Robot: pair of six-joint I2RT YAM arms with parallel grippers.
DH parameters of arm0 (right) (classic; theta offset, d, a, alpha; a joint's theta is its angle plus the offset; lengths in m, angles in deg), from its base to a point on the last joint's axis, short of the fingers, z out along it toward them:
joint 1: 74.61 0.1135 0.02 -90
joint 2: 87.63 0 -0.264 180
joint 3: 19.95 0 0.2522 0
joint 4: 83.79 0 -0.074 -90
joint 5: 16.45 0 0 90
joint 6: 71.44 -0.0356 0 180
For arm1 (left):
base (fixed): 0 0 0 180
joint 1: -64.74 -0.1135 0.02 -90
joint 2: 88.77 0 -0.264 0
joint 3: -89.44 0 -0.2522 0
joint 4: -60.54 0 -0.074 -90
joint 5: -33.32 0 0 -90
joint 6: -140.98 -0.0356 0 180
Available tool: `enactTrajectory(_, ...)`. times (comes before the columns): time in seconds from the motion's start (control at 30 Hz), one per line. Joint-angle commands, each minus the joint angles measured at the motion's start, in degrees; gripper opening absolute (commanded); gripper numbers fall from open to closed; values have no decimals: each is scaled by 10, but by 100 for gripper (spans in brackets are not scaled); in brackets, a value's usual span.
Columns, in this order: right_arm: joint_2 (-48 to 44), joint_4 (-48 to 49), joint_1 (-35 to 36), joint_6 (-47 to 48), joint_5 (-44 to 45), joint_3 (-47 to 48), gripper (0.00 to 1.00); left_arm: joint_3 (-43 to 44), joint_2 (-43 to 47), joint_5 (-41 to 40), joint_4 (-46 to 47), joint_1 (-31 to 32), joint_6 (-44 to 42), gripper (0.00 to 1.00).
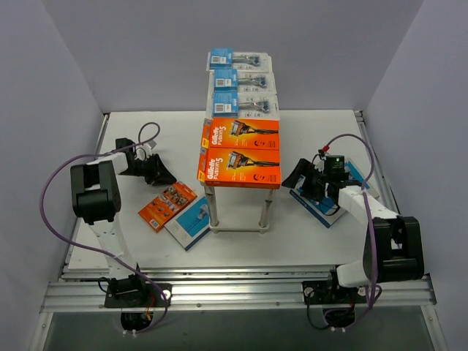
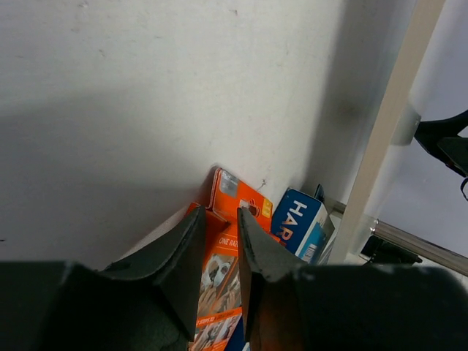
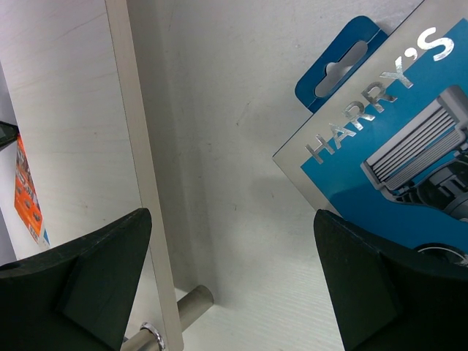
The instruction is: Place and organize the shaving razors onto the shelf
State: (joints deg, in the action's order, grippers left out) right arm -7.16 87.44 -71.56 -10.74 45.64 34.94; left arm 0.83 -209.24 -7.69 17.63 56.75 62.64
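Top view: the shelf point(image 1: 213, 208) carries three blister packs point(image 1: 245, 80) and two orange boxes point(image 1: 240, 167) in one row, far to near, labels up, evidently for tidy stocking.

Left wrist: the left gripper point(image 2: 219, 219) stands narrow and empty, aimed at the small orange pack point(image 2: 238, 196) lying on the table, probably to line up a grasp.

Right wrist: the right gripper point(image 3: 232, 241) is wide and empty beside the Harry's box point(image 3: 395, 146), which lies flat.

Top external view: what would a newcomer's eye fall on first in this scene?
The shelf in the middle, its top filled with two bright orange boxes at the near end and three clear blister packs behind them. Next, the right gripper, jaws wide open, by a blue Harry's box lying on the table right of the shelf.
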Motion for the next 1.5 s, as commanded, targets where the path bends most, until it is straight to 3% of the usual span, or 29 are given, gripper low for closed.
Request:
enactTrajectory(0.0,0,6,5,6,-1,0,88,-12,44,34,25,7,2,32)
enactTrajectory(0.43,-4,8,10,6,-4,-2,88,-42,90,4,1,25,-8,31)
enactTrajectory(0.6,-12,-1,15,8,0,-2,88,-42,117,-43,-6,25,-11,44)
enactTrajectory(0.73,-40,-25,16,2,55,1,85,-48,152,-80,-5,26,-4,50)
enactTrajectory(0.83,-72,-45,8,-19,93,-7,79,-58,178,-128,2,25,4,52)
enactTrajectory(0.93,-111,-69,8,-37,113,-21,63,-74,203,-173,10,25,8,54)
enactTrajectory(0.97,-121,-79,8,-40,121,-27,50,-77,207,-184,11,25,9,54)
enactTrajectory(1.07,-161,-89,27,-52,122,-39,27,-93,219,-216,14,25,9,55)
enactTrajectory(1.2,-229,-125,97,-85,153,-66,8,-94,219,-224,7,25,9,56)
enactTrajectory(1.33,-318,-149,170,-127,203,-104,0,-85,215,-236,1,22,17,56)
enactTrajectory(1.47,-406,-177,240,-169,230,-139,0,-77,217,-247,-12,22,20,57)
